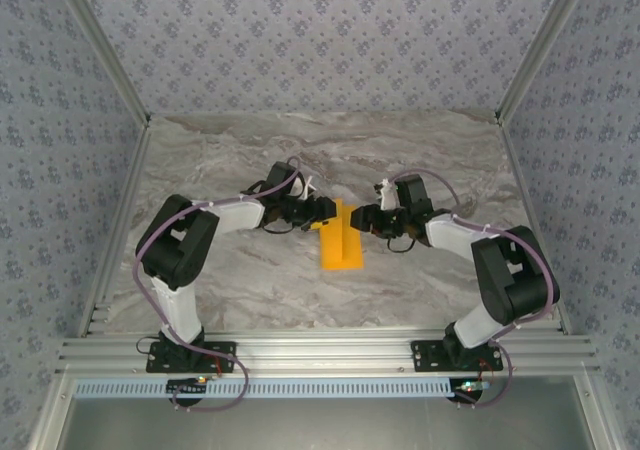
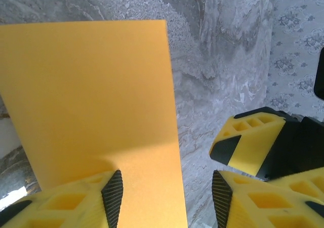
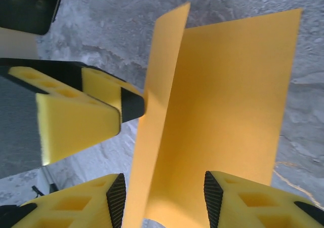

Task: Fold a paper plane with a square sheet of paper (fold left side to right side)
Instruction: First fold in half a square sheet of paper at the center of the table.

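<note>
The square sheet of paper (image 1: 338, 242) is bright orange and lies mid-table, half folded, with one flap standing up along its length. It has the shape of a creased sheet, not of a paper plane. My left gripper (image 1: 322, 210) reaches it from the left and my right gripper (image 1: 360, 218) from the right, at the sheet's far end. In the left wrist view the paper (image 2: 91, 86) runs between the open left gripper (image 2: 167, 200). In the right wrist view the raised flap (image 3: 162, 86) stands between the open right gripper (image 3: 164, 200), and a left fingertip (image 3: 132, 104) touches the flap.
The grey marble table (image 1: 250, 270) is walled by patterned panels (image 1: 60, 120) on three sides. An aluminium rail (image 1: 320, 350) with both arm bases runs along the near edge. The two arms' elbows (image 1: 180, 240) (image 1: 515, 270) stand high on either side.
</note>
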`<action>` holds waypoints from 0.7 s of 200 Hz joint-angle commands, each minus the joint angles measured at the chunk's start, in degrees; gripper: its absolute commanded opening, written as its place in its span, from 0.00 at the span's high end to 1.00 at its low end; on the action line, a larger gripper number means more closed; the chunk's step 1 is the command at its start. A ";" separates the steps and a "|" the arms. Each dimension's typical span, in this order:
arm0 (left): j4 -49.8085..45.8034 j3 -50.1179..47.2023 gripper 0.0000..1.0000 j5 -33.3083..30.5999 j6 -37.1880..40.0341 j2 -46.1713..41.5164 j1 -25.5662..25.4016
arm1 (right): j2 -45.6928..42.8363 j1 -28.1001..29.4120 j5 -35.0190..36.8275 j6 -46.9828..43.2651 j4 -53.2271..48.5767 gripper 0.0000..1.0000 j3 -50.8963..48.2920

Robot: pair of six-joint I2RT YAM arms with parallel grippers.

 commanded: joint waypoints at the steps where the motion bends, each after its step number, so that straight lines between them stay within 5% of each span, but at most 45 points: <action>1: 0.77 1.78 0.52 -0.03 -0.23 1.04 -0.14 | 1.38 0.78 -3.29 4.37 5.18 0.51 -0.99; 74: 0.33 1.96 0.59 -0.17 -0.19 0.93 -0.11 | 6.75 3.71 -4.36 5.86 7.32 0.56 1.00; 119: -1.42 1.42 0.58 -2.05 1.02 -0.99 -0.12 | 6.79 3.89 0.00 0.76 0.04 0.93 3.03; 140: -3.95 0.47 0.52 -4.71 2.53 -3.45 -0.06 | 6.88 3.88 3.96 -2.95 -5.39 0.98 4.93</action>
